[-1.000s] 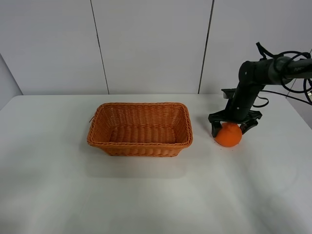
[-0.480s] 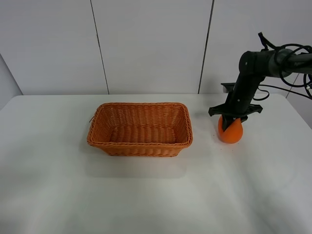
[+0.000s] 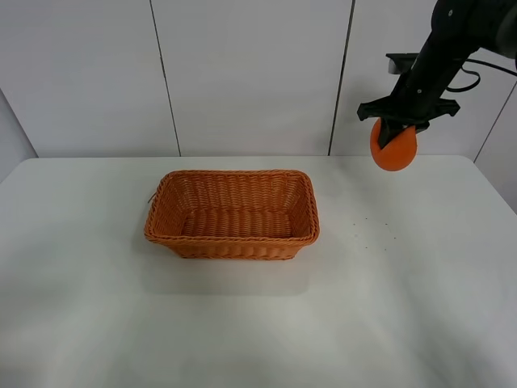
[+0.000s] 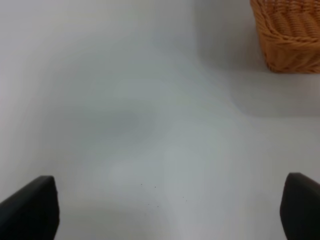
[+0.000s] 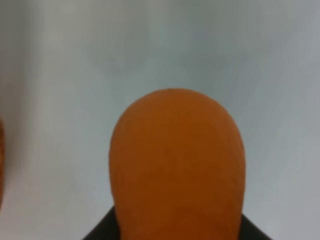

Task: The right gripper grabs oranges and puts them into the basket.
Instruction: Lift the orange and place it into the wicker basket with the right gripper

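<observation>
My right gripper [image 3: 393, 139] is shut on the orange [image 3: 395, 147] and holds it high above the table, to the right of the basket [image 3: 233, 212]. In the right wrist view the orange [image 5: 177, 165] fills the middle and hides the fingers. The woven orange-brown basket stands empty at the table's middle; its corner shows in the left wrist view [image 4: 290, 35]. My left gripper [image 4: 170, 210] is open, its two black fingertips [image 4: 32, 207] wide apart above bare table, left of the basket.
The white table [image 3: 258, 323] runs under everything. A grey panelled wall [image 3: 242, 73] stands behind it. The right arm's cables [image 3: 477, 69] hang at the far right.
My right gripper closed on the orange and lifted it from the table, up and slightly right. The basket and left arm have not moved.
</observation>
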Available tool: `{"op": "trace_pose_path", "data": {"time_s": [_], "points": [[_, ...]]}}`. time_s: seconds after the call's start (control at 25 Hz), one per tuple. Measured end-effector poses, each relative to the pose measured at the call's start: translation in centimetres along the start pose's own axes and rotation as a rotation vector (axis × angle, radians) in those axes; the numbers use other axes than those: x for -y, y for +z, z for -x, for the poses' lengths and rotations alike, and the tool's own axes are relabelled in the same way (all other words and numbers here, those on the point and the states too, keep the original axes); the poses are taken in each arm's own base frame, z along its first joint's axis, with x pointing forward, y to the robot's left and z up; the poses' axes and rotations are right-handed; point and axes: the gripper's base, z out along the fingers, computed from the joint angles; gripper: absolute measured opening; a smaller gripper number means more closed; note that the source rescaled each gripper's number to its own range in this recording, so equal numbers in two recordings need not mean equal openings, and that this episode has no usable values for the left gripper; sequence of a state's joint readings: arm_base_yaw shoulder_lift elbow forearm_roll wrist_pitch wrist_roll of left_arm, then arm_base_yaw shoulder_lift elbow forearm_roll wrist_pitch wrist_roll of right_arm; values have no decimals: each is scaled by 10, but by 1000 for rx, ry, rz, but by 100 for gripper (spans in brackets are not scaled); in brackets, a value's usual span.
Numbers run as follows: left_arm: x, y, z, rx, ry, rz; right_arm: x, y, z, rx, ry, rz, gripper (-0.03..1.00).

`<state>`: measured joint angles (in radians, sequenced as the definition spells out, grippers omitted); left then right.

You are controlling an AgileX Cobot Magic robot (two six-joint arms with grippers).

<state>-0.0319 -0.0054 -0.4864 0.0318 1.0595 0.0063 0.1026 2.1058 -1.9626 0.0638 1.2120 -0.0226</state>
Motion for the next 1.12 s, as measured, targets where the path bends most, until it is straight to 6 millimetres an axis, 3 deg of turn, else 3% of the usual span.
{"op": "trace_pose_path", "data": {"time_s": [0.12, 0.24, 0.32, 0.64, 0.72, 0.88, 1.12], "points": [[0, 0, 0, 0, 0, 0, -5, -13, -1, 20, -13, 1, 0], [0, 0, 0, 0, 0, 0, -27, -23, -2, 39, -62, 11, 0], [0, 0, 0, 0, 0, 0, -52, -28, -5, 48, -113, 28, 0], [0, 0, 0, 0, 0, 0, -182, -25, -35, 60, -369, 136, 0], [0, 0, 0, 0, 0, 0, -210, -14, -42, 85, -409, 159, 0], [0, 0, 0, 0, 0, 0, -244, 24, -49, 112, -451, 169, 0], [0, 0, 0, 0, 0, 0, -253, 92, -52, 80, -454, 155, 0]]}}
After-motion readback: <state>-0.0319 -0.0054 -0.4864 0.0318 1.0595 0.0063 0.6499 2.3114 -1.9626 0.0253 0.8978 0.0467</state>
